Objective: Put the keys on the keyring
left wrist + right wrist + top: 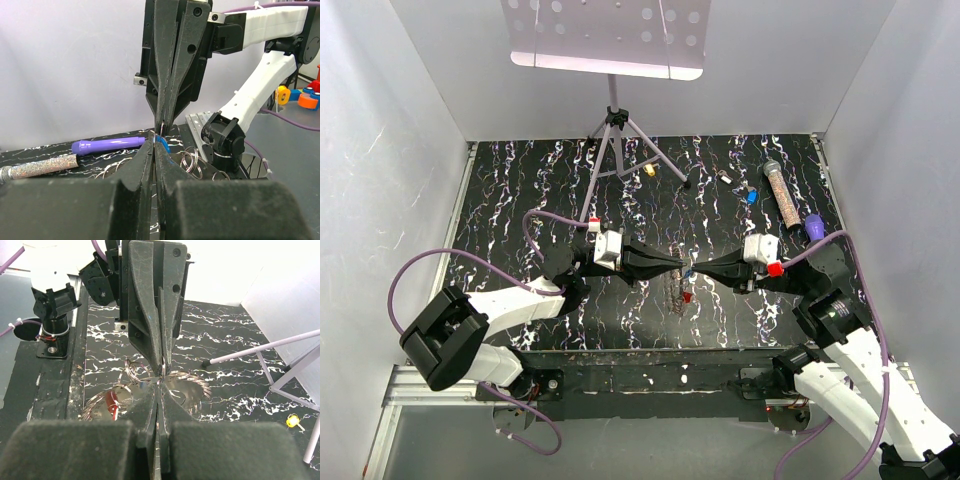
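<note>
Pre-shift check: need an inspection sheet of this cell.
Surface: black marbled mat, nothing spilled seen.
Job's things: keyring loops below the tips; blue key at the tips; red key by the loops; yellow key and second blue key at far side.
Clutter: glitter tube, purple pen, tripod.
Grippers: left gripper and right gripper shut, tip to tip; what the right pinches unclear.
Cables: purple cables loop off both arms, none near the tips.
Surroundings: white walls; coloured items behind the right arm.

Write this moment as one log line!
left gripper: shut on keyring | right gripper: shut, tips meeting | keyring: at tips | red key: beside keyring
</note>
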You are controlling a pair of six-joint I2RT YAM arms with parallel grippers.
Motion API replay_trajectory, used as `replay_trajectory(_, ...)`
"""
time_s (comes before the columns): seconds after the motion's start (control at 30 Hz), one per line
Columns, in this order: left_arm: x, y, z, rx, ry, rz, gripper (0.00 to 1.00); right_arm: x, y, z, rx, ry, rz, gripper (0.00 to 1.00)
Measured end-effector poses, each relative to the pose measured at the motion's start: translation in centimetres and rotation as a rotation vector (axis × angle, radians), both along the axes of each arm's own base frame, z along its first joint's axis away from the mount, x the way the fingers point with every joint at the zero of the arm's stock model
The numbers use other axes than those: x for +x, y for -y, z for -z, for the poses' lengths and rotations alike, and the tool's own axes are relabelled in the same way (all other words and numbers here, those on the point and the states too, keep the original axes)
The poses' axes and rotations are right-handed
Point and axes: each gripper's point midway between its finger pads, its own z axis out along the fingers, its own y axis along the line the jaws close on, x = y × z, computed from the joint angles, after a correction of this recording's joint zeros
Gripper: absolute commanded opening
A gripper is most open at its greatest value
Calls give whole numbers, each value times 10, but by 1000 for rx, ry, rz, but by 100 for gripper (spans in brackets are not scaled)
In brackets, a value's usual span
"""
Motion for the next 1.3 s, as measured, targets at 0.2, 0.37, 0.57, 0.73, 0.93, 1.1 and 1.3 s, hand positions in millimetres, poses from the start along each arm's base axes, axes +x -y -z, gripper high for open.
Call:
replay_trajectory(0.2,1,0,0,-2,3,-4,0,0,0,0,1,-11,0,1)
replay_trajectory(0.37,0,0,0,-2,3,-3,0,4,-1,3,-3,-27,11,1)
replay_trajectory(0.57,0,0,-1,-4,4,-2,0,5,-2,3,-2,-44,15,1)
replay_trajectory(0.73,0,0,-1,-5,4,-3,0,5,-2,3,1,-47,16,1)
replay_trajectory(0.93,0,0,-1,-6,3,-5,0,5,-2,1,6,-46,19,1)
replay_trajectory(1.1,0,0,-1,-6,3,-5,0,6,-2,0,11,-53,21,1)
replay_trajectory(1.3,0,0,-1,-6,3,-4,0,7,-3,0,13,-58,20,1)
